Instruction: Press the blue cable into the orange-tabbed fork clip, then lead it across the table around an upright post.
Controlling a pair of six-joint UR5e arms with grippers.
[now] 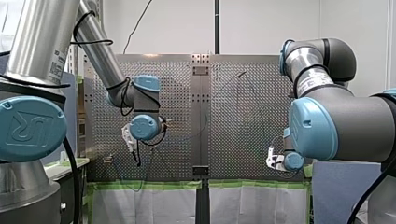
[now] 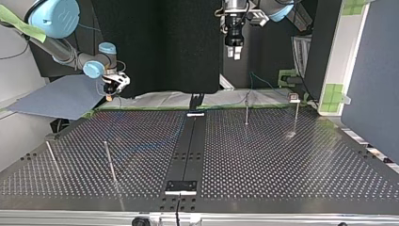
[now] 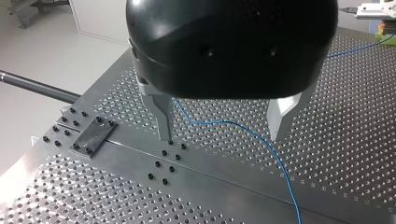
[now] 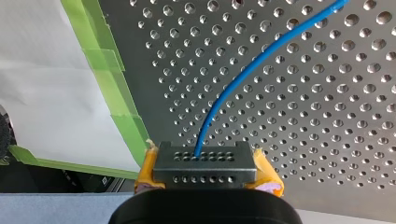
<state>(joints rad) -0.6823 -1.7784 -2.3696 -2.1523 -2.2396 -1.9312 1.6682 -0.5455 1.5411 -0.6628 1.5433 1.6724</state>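
The worktop (image 2: 282,160) is a perforated metal plate split down the middle by a solid strip (image 2: 190,146) set with black bolts. Thin upright posts (image 2: 246,112) rise from it. Green tape (image 4: 119,88) lines its edge above a white sheet (image 4: 46,93). A pale wall (image 1: 261,23) stands behind it, and a light floor (image 3: 37,51) shows beyond its corner. The blue cable (image 3: 275,158) lies slack on the plate and passes under my left claw (image 3: 222,123), whose metal fingers hang spread wide above it. My right claw (image 4: 204,167) is clamped on the cable near the taped edge, yellow pads on either side. A blue joint cap (image 1: 28,128) bears the raised letters UR. The print on the arm's white label (image 1: 312,81) is too small to read.
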